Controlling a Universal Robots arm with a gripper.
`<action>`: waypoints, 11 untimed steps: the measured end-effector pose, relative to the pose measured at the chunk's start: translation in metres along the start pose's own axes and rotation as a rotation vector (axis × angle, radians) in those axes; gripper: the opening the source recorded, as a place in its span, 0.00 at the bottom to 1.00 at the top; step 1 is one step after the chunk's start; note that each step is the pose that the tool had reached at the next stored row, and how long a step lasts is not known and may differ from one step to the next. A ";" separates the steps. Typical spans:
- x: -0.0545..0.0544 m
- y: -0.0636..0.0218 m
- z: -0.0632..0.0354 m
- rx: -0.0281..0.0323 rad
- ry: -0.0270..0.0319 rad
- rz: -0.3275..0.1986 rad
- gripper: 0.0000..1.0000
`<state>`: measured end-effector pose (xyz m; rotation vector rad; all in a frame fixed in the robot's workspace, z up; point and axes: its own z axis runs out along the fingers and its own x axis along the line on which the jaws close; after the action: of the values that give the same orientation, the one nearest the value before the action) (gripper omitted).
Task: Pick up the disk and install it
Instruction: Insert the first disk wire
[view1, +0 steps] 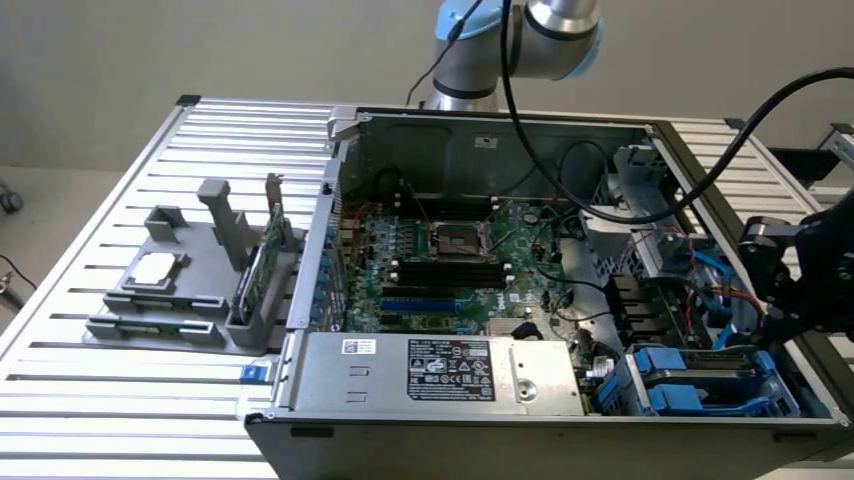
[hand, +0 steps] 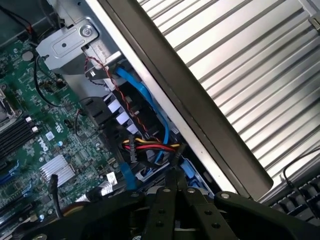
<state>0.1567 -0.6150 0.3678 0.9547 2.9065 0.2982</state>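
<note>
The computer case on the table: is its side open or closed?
Open. No side panel covers the computer case; the motherboard and the power supply inside it lie exposed.

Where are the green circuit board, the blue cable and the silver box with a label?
green circuit board (view1: 531, 290), exterior view, bare green patch
blue cable (hand: 141, 93), wrist view, midway along it
silver box (view1: 447, 370), exterior view, on its white label

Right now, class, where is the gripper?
In the exterior view, the gripper hangs at the far right, over the right edge of the open computer case, just above the blue drive caddies.
</note>
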 end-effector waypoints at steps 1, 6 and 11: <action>-0.001 0.0005 0.0006 0.0024 0.0057 0.001 0.11; -0.002 0.0001 0.0032 0.0119 0.0235 0.013 0.11; -0.002 -0.0005 0.0063 0.0134 0.0272 0.038 0.11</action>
<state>0.1588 -0.6155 0.3615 1.0176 2.9211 0.2967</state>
